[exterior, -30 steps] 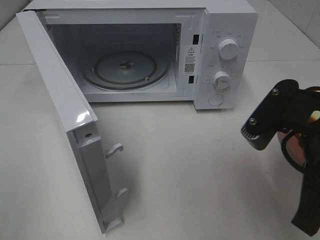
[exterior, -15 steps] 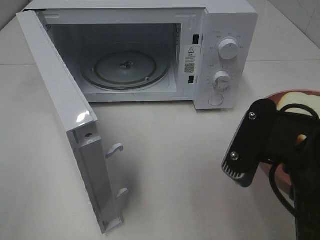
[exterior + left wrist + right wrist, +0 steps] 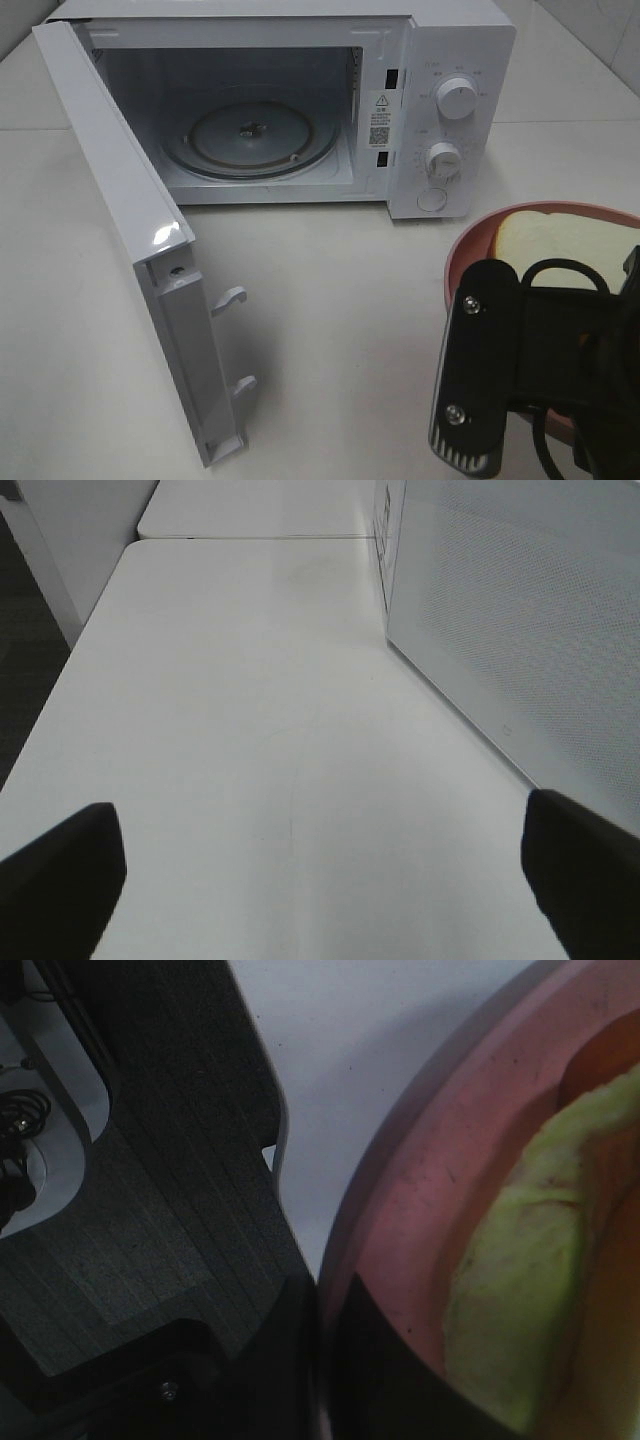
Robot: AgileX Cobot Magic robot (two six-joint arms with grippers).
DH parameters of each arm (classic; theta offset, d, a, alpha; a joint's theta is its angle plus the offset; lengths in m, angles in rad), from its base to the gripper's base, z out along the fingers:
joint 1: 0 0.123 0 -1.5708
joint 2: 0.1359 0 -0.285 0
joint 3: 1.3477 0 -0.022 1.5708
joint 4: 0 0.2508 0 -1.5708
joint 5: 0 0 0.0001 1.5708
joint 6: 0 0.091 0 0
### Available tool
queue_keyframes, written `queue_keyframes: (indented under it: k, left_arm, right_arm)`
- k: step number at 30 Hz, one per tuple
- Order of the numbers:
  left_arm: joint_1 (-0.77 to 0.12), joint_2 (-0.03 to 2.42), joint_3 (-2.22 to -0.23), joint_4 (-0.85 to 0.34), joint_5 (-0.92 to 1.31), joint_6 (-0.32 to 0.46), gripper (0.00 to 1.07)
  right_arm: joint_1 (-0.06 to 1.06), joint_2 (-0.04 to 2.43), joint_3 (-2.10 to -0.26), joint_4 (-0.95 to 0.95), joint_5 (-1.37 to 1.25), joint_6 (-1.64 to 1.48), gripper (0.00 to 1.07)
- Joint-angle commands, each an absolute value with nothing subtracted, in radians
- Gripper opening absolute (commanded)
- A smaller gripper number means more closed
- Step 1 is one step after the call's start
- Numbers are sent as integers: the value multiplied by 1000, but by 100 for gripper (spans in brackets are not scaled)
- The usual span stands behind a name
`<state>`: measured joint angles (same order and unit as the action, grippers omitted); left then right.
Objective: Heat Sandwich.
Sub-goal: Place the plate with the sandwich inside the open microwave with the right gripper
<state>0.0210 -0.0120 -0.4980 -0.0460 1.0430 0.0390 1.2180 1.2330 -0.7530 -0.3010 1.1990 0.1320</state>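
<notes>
- A white microwave [image 3: 445, 60] stands at the back of the white bench [image 3: 340, 320]. Its door [image 3: 120, 200] is swung wide open toward the left of the high view.
- Inside the open cavity lies a round glass turntable [image 3: 250, 135] with nothing on it.
- The control panel on the right of the microwave carries an upper knob [image 3: 458, 98], a lower knob [image 3: 443, 158] and a round button [image 3: 432, 199] beneath them.
- The sandwich [image 3: 560, 235] lies on a round pink plate [image 3: 470, 250] at the right of the bench, in front of the control panel and outside the microwave. Its pale top slice shows in the high view, and a green leaf of the filling [image 3: 520, 1300] shows in the right wrist view.
- The right arm's black wrist mount [image 3: 500, 370] covers the near part of the plate in the high view.
- The right gripper [image 3: 322, 1300] is clamped together on the rim of the pink plate, at the edge nearest the arm. It does not touch the sandwich.
- Whether the plate rests on the bench or is lifted off it cannot be told.
- The left gripper [image 3: 320, 880] is out of the high view. In its wrist view the dark fingertips [image 3: 60, 880] stand wide apart with nothing between them, above bare bench and beside the door's dotted outer face.
</notes>
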Motion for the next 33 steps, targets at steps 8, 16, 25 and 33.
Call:
queue_keyframes:
  k: [8,16,25,33]
  left_arm:
    - [15,-33,-495,-46,1036,35,103]
    - [15,-33,-495,-46,1036,35,103]
    - [15,-33,-495,-46,1036,35,103]
    - [15,-33,-495,-46,1036,35,103]
  right_arm:
    - [1223,1228,-749,-303,1161,-105,1]
    - [1223,1228,-749,-292,1107,-306,1]
    - [1223,1228,-749,-260,1077,-456,2]
    - [1205,1228,-749,-262,1038,-529,2]
